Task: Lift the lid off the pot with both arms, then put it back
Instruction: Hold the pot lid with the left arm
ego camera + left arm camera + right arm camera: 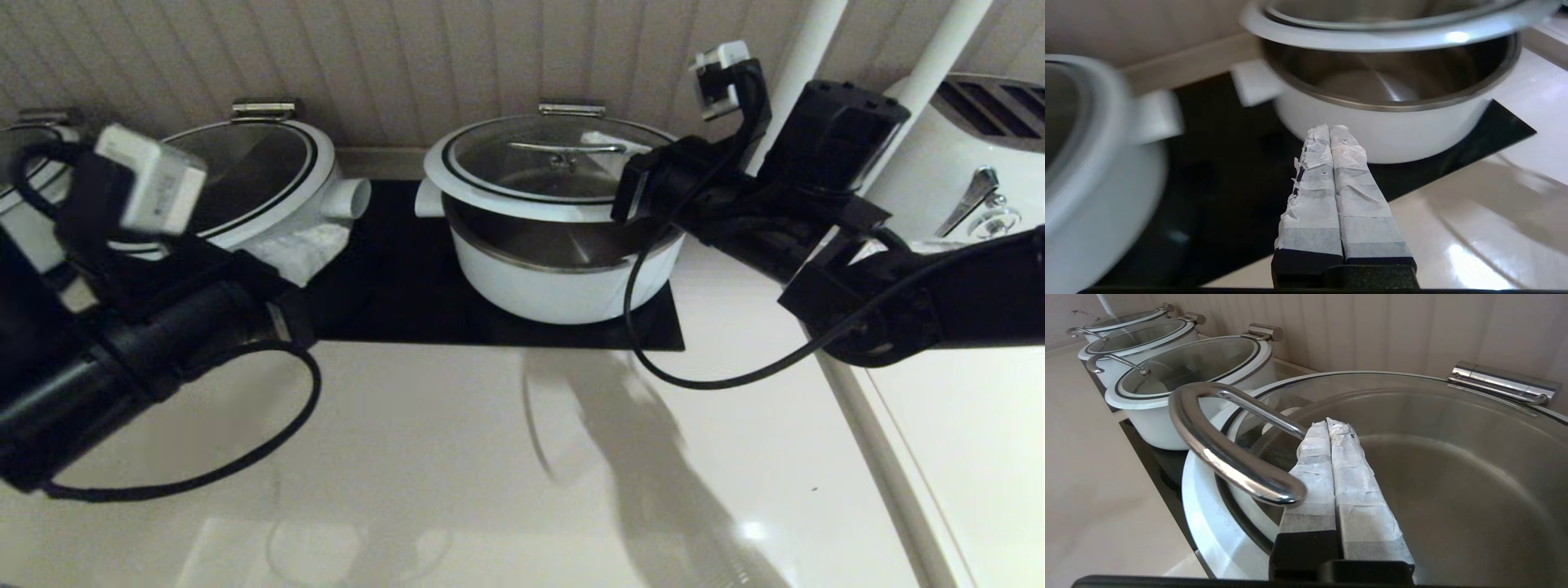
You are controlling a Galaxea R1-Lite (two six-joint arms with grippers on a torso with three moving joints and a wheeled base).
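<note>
Pale beadboard panelling backs a glossy cream bench (457,457) on which a black mat (392,269) carries the pot (563,282), at about one o'clock from the middle of the head view. Its lid (555,167) is raised at the near edge, tilted back on the steel hinge clip (571,108), so the steel inner bowl shows beneath it. The right pincer (1331,428) lies on the glass with its taped fingers pressed together, under the curved steel handle (1224,445); it seems to prop the lid rather than clamp it. The left pincer (1329,130), also closed and empty, hangs over the mat well short of the pot's wall, at nine o'clock from the pot. The lift looks largely made by one arm; lowering the lid again remains. A second lidded pot (245,188) stands at ten o'clock.
</note>
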